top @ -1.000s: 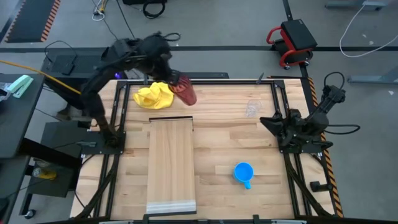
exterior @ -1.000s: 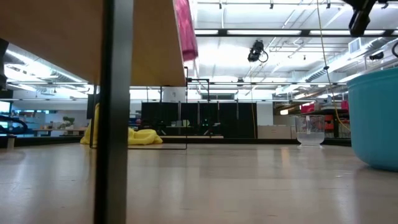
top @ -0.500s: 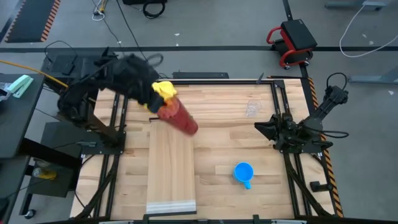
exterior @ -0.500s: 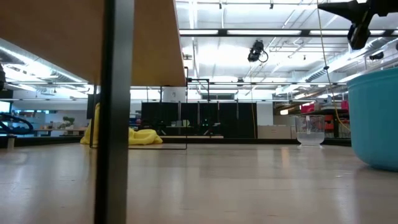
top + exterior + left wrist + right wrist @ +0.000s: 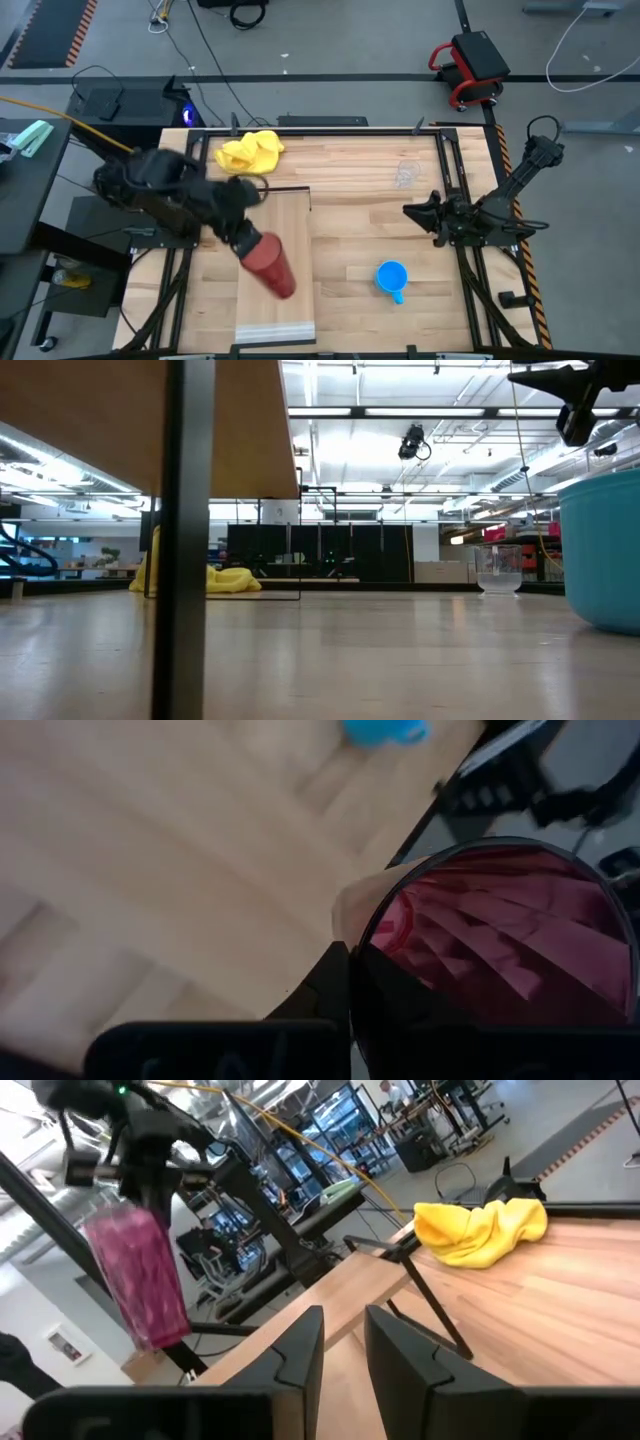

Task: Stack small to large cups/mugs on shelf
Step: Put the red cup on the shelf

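- Red tumbler (image 5: 270,267) I've got pinched in left gripper (image 5: 245,243), held over shelf (image 5: 275,225), tilted
- Right gripper (image 5: 412,212) waits by table's right edge, fingers nearly closed
- Blue mug (image 5: 391,277), glass cup (image 5: 405,175) on table

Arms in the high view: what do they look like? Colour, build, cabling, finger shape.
Both arms are dark, near-black, jointed links on dark frames at the table's side edges. The right arm carries a looping black cable behind it. Right gripper: two flat, dark, angular fingers side by side. Left gripper: same dark build. No markings visible.
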